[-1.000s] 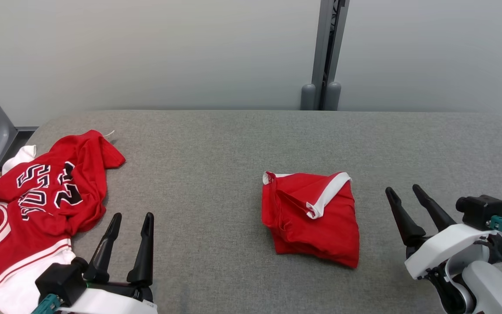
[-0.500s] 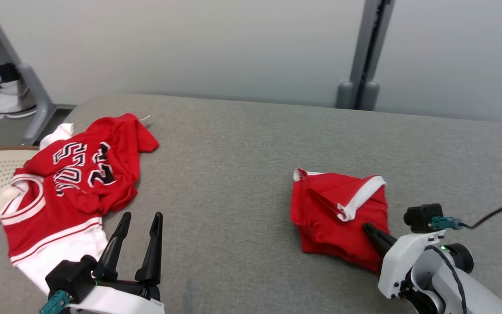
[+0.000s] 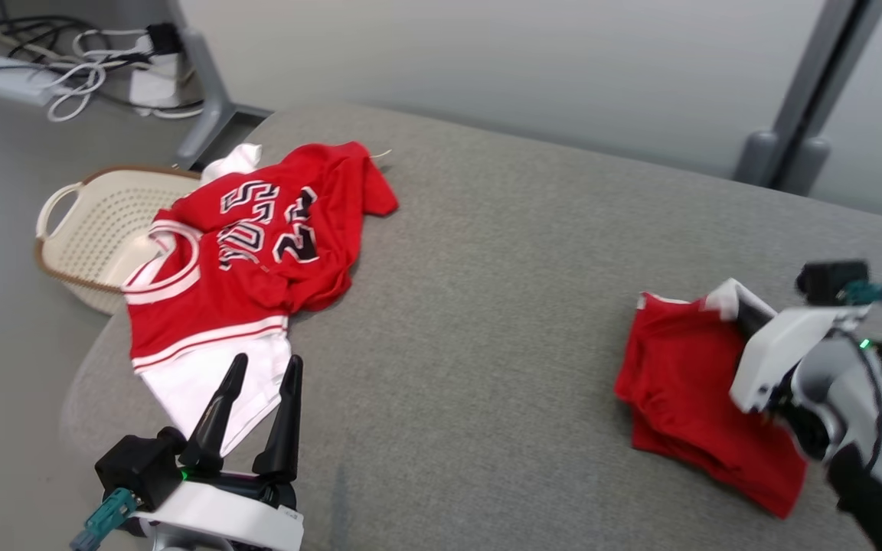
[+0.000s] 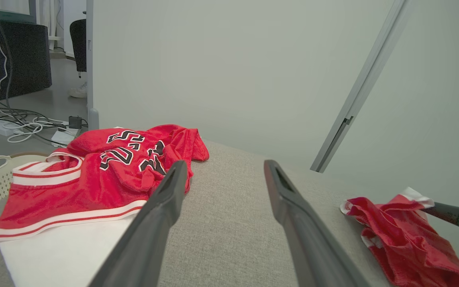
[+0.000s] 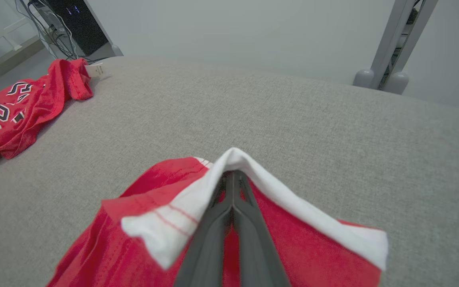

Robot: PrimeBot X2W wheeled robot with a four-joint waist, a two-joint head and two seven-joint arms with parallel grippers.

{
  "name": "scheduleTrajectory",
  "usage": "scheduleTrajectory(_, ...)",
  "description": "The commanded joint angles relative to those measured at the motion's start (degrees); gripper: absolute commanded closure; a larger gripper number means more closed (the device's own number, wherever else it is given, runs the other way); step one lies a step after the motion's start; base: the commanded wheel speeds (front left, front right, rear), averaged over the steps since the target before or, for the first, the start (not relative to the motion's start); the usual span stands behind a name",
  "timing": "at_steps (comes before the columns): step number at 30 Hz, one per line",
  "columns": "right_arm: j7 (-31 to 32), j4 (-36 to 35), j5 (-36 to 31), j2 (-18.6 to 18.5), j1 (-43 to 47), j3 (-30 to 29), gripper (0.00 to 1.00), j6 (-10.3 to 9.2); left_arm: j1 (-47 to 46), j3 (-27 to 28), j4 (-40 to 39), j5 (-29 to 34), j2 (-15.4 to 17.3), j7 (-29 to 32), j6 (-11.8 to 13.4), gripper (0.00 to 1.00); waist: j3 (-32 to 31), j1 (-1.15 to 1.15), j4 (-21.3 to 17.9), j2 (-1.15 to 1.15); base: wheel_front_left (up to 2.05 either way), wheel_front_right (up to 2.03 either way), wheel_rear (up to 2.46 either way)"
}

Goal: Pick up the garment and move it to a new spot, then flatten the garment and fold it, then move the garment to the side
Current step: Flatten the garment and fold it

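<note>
Now my right pincer (image 5: 232, 173) closed, tips under white hem of folded garment (image 3: 686, 383), likely pulling it back to straighten the flap. My left pincer (image 3: 265, 367) open, idle, jersey (image 3: 257, 245) just ahead.

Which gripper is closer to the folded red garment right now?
Right. The right gripper is shut on the white trim of the folded red garment; the left gripper hangs open far to its left, beside the jersey.
</note>
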Motion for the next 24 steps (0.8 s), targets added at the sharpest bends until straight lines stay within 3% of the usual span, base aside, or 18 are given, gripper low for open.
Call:
scheduleTrajectory(1, -0.37, 0.72, 0.39, -1.04, -1.97, -0.37, 1.00, 0.01, -1.28, 0.03, 0.06, 0.13, -0.29, -0.01, -0.43, 0.00, 2.36, 0.00, 3.10, 0.00, 0.00, 0.00, 0.00)
scheduleTrajectory(8, 1.33, 5.35, 1.31, -1.24, -10.22, 0.62, 1.00, 0.01, -2.71, -0.04, 1.03, 0.35, -1.67, -0.01, -0.95, 0.00, 5.51, 0.00, 5.99, 0.00, 0.00, 0.00, 0.00)
scheduleTrajectory(11, -0.94, 5.40, 1.90, 0.11, -12.03, 1.46, 1.00, 0.01, -3.18, 0.43, 1.27, 0.76, -1.93, -0.02, -1.12, 0.00, 5.20, 0.00, 5.69, 0.00, 0.00, 0.00, 0.00)
scheduleTrajectory(16, -5.82, 3.39, 2.50, 0.76, -10.78, 4.08, 1.00, 0.00, -2.36, 1.65, 1.05, 1.60, -1.70, -0.02, -1.33, 0.00, 2.83, 0.00, 2.66, 0.00, 0.00, 0.00, 0.00)
scheduleTrajectory(21, -9.02, -0.25, 3.65, 1.02, -8.65, 6.48, 1.00, 0.01, -0.83, 2.87, 0.57, 2.34, -0.94, -0.01, -1.42, 0.00, -0.13, 0.00, -2.97, 0.00, 0.00, 0.00, 0.00)
scheduleTrajectory(22, -9.48, -1.08, 3.88, 1.00, -8.18, 6.74, 0.71, 0.01, -0.55, 2.97, 0.51, 2.41, -0.85, -0.02, -1.43, 0.00, -0.61, 0.00, -4.14, 0.00, 0.00, 0.00, 0.00)
scheduleTrajectory(23, -9.83, -2.07, 3.93, 1.19, -7.73, 7.24, 0.52, 0.01, -0.27, 3.38, 0.45, 2.44, -0.70, -0.01, -1.36, 0.00, -1.12, 0.00, -5.52, 0.00, 0.00, 0.00, 0.00)
scheduleTrajectory(24, -10.23, -2.97, 3.99, 1.04, -7.26, 7.42, 0.00, 0.01, -0.07, 3.46, 0.33, 2.55, -0.60, -0.02, -1.37, 0.00, -1.51, 0.00, -6.66, 0.00, 0.00, 0.00, 0.00)
